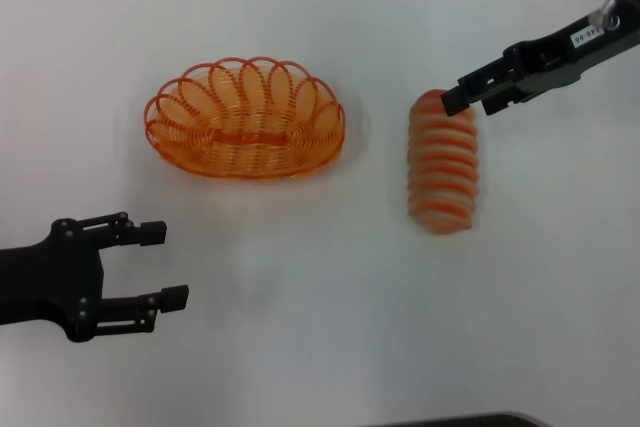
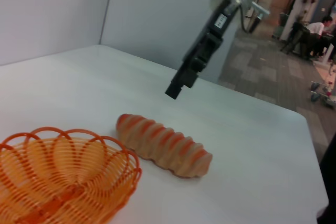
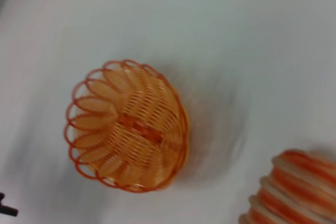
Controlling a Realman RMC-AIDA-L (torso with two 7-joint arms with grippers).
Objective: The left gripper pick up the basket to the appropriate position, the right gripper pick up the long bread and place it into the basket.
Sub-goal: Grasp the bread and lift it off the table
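The orange wire basket (image 1: 200, 162) stands empty on the white table, left of centre; it also shows in the left wrist view (image 2: 126, 158) and the right wrist view (image 3: 173, 103). The long bread (image 1: 442, 167), cream with orange-red stripes, lies on the table to the basket's right, apart from it, and shows in both wrist views (image 2: 165, 145) (image 3: 294, 187). My right gripper (image 1: 460, 99), with its white label, hovers just over the bread's far end, clearly above it in the left wrist view (image 2: 175, 90). My left gripper (image 1: 172, 265) is open and empty, near the front left, short of the basket.
The white table (image 1: 300, 347) spreads around both objects. In the left wrist view its far edge (image 2: 294, 111) borders an open office floor. A dark shape (image 1: 450, 419) sits at the table's front edge.
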